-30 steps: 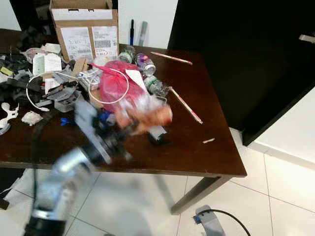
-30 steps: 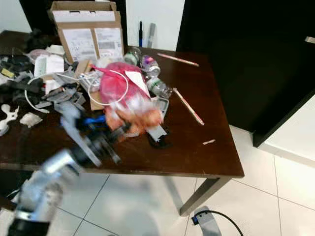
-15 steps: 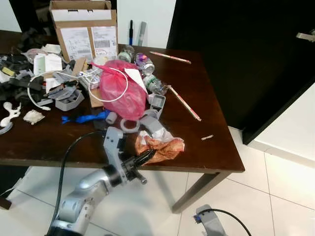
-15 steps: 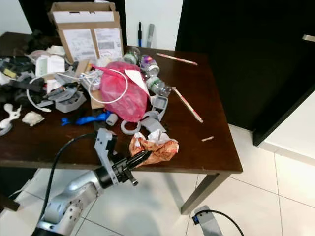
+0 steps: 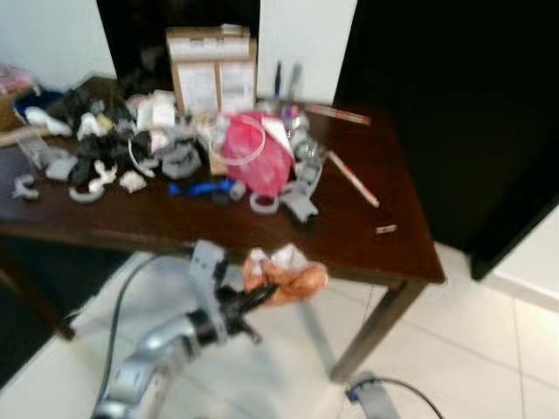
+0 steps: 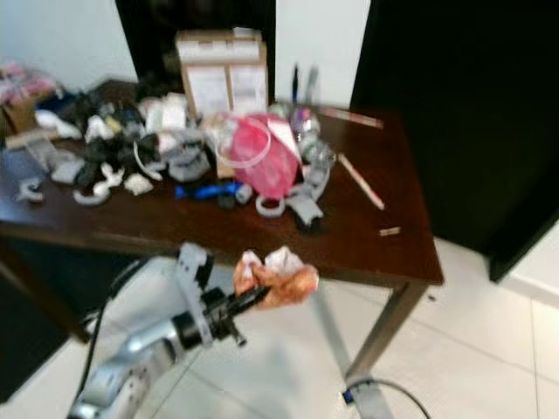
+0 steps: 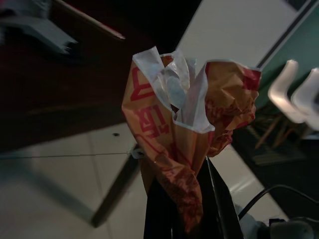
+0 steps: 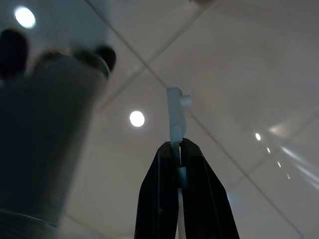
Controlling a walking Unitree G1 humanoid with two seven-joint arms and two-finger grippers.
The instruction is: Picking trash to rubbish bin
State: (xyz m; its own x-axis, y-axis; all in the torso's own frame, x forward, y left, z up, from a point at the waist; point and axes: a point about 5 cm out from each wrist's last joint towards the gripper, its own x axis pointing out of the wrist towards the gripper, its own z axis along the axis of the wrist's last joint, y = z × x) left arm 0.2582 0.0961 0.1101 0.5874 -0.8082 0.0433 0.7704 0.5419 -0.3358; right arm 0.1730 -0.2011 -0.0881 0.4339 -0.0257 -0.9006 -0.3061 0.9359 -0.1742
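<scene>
Crumpled wrapper (image 5: 284, 275) now off table (image 5: 367, 236), pinched in L hand (image 5: 262, 297)

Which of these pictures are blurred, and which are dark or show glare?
Both eye views are softly blurred overall. The left wrist view is dim, but the orange wrapper is sharp. The right wrist view shows bright light reflections on the floor tiles and a blurred grey shape beside them.

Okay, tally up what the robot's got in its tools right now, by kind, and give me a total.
Crumpled orange wrapper: 1, in the left tool, off the table's edge.
White plastic piece: 1, in the right tool, above the tiled floor.
Total: 2
</scene>
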